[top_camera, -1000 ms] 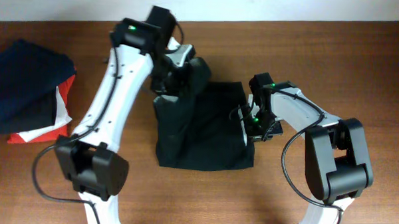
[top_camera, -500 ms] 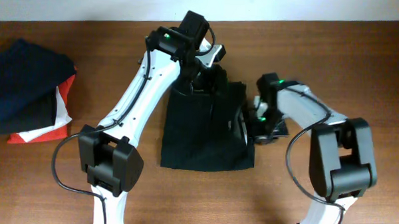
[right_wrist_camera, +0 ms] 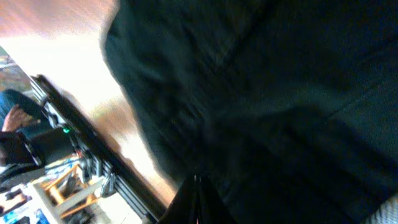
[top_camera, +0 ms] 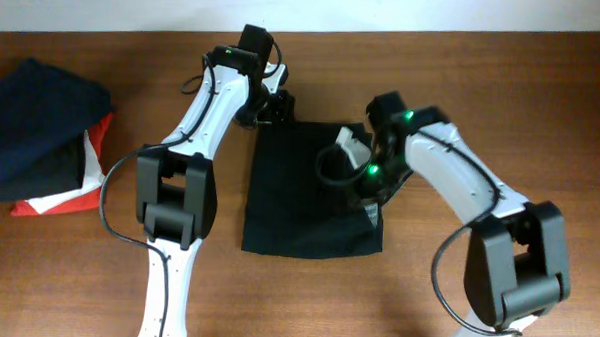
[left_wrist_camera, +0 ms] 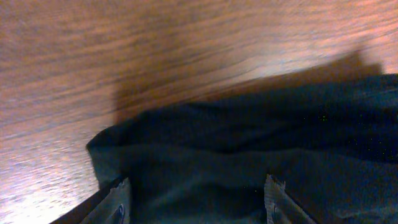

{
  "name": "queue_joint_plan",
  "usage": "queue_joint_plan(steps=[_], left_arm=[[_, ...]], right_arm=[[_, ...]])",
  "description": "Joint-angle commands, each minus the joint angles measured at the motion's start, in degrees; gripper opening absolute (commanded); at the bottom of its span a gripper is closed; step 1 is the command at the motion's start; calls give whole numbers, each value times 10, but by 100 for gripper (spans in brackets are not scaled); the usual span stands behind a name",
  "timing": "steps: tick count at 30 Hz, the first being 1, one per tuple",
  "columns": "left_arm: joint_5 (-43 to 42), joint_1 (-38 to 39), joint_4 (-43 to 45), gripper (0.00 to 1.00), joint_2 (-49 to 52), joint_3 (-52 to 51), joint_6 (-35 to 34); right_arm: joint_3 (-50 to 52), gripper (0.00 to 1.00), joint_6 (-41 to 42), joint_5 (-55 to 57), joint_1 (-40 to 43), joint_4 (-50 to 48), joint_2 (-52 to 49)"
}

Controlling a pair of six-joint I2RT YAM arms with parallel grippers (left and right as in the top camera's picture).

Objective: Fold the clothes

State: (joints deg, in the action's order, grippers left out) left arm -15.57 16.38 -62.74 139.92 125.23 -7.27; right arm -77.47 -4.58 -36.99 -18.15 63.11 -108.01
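Overhead: wooden table [top_camera: 543,97], two arms, one black garment [top_camera: 299,203] spread flat roughly mid-table. All positions below are taken from that garment.

- Well to the garment's left: a stack of folded clothes [top_camera: 36,129], navy on top, with black and red-and-white layers under it. It lies apart from the garment and neither arm is near it. I read it as the finished pile, parked out of the working area.
- At the garment's far-left corner: left gripper [top_camera: 274,108], poised just over the cloth edge. Left wrist view shows both fingers [left_wrist_camera: 117,200] spread wide with dark cloth lying slack between and below them and nothing pinched, so the jaws are released. The corner sits rumpled, with a small ridge along the hem. Likely the gripper is here to square that corner or to take a fresh hold.
- The garment itself is a rough rectangle, apparently already doubled. Its near edge is fairly straight and its right side is uneven.
- Over the garment's right edge: right gripper [top_camera: 365,181], pointing inward across the cloth. A lip of fabric beside it looks raised. Right wrist view is motion-blurred, with dark cloth filling most of it. The fingertips seem to converge at the bottom of that view, but I cannot tell whether the jaws are clenched on fabric or merely above it.

Judgement: fold is midway. The right side probably goes over toward the left corner.
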Motion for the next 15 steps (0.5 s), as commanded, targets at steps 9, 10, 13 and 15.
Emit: queue_joint_plan(steps=[9,10,13,15], left_arm=[[5,6,-340,71,53,-3,11],[-35,11,-340,71,52,-5,11],[-37,18,-321,70,45,1,12],[-38,17,-256,71,-12,24,38]], right_arm=[[143,14,145,433,56,-209,5],[106,16,144,433,74,-207,5],[-5,17,110,417,83,-148,5],[-27,19,110,417,83,-113,5]])
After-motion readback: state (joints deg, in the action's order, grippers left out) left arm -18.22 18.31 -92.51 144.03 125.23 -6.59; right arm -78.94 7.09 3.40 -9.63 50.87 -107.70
